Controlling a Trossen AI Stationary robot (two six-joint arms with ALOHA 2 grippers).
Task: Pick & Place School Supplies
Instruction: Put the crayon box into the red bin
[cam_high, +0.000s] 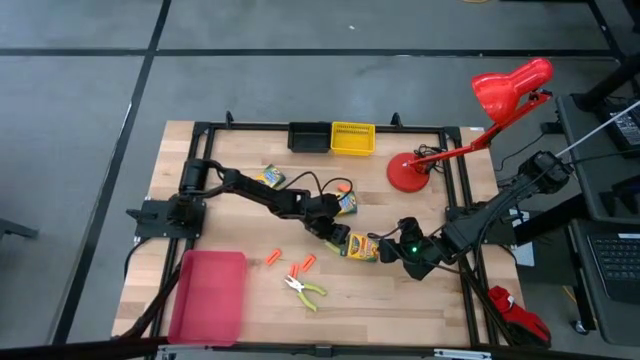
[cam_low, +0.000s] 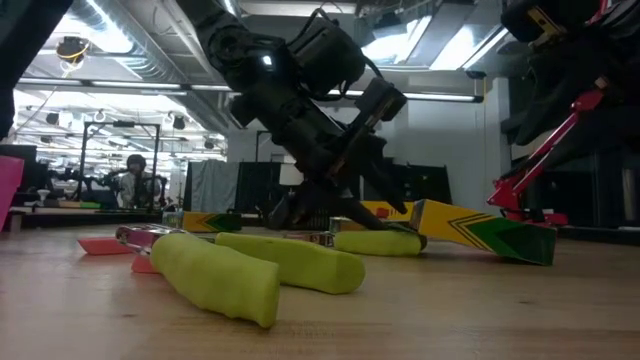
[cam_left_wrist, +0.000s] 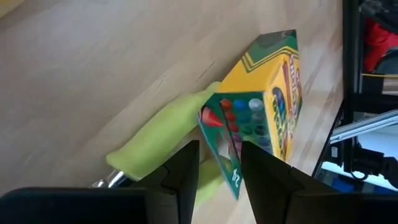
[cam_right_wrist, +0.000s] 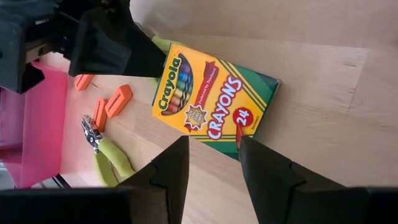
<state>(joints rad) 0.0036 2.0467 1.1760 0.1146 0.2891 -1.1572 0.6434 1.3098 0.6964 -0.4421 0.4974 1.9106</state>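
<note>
Left tool (cam_high: 338, 240): over the middle of the counter (cam_high: 420, 310), at one end of a crayon box (cam_high: 361, 246). In the left wrist view its two fingers (cam_left_wrist: 181, 171) stand on either side of the box's opened flap end; whether they press on it cannot be told.

Right tool (cam_high: 393, 251): at the opposite end of the same crayon box. In the right wrist view its fingers (cam_right_wrist: 171, 165) stand apart with nothing between them, the box lying below and beyond their tips.

Crayon box, yellow and green: lies on the counter right of centre, between the two tools, printed face up toward the right wrist camera (cam_right_wrist: 211, 99). A lime-green handle (cam_left_wrist: 161, 134) lies just beside it in the left wrist view.

Second crayon box (cam_high: 270, 177): on the counter toward the far side, beside the left arm.

Third crayon box (cam_high: 346, 203): near the centre, just beyond the left tool.

Pliers with lime-green handles (cam_high: 306, 290): on the near half of the counter, apart from both tools; handles large in the foreground of the low view (cam_low: 250, 265).

Orange pieces (cam_high: 306, 264): two beside the pliers' head, one more (cam_high: 273, 258) a little to the left.

Red tray (cam_high: 209, 297): near left corner of the counter.

Black bin (cam_high: 309, 136) and yellow bin (cam_high: 352, 138): side by side at the far edge.

Red desk lamp (cam_high: 408, 172): base on the far right of the counter.
</note>
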